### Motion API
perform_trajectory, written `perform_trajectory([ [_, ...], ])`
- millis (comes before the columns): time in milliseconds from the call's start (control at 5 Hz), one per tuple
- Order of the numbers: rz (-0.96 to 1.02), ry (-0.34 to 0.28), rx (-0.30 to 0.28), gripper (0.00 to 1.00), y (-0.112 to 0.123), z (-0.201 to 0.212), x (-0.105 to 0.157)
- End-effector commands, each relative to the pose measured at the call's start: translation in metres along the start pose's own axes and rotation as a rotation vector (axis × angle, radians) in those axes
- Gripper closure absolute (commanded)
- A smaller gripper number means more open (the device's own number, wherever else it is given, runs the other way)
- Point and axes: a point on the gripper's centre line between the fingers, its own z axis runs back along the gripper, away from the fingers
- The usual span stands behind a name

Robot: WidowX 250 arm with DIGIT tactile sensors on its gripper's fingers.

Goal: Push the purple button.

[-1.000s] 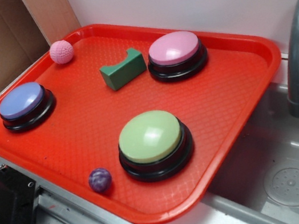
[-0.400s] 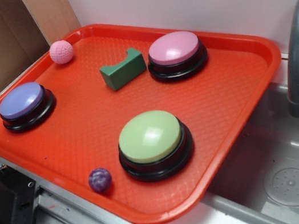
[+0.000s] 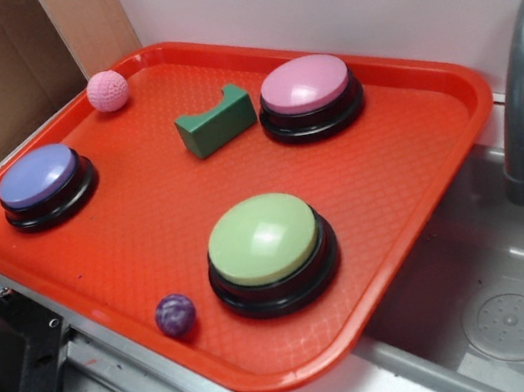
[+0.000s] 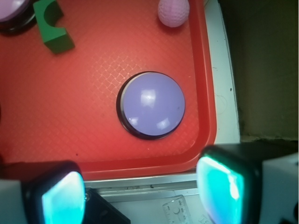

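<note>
Red tray (image 3: 418,158) on the bench in the exterior view, purple button (image 3: 37,177) at its left end near the rim, well apart from the pink button (image 3: 306,85) and green button (image 3: 264,239). Only a bit of arm hardware shows top left, high and clear of the tray, so I judge the press not started. Wrist view: purple button (image 4: 151,105) sits ahead of the fingers (image 4: 140,189), close to the tray's corner rim (image 4: 208,93), pink ball (image 4: 173,11) beyond it. Fingers spread wide, holding nothing, above the tray edge rather than the button. Dome looks smooth, blue-violet, glossy, black base, not visibly depressed. Left: move over it, come down, press.
</note>
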Motion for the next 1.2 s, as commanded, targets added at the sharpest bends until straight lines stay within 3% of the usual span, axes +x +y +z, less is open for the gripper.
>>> perform_trajectory([
  [0,-0.040,-0.015,0.010,0.00,0.016,-0.017,0.026],
  [600,0.045,0.042,0.049,0.00,0.030,-0.093,0.052],
  [1000,0.060,0.098,-0.001,0.00,0.025,-0.117,0.058],
])
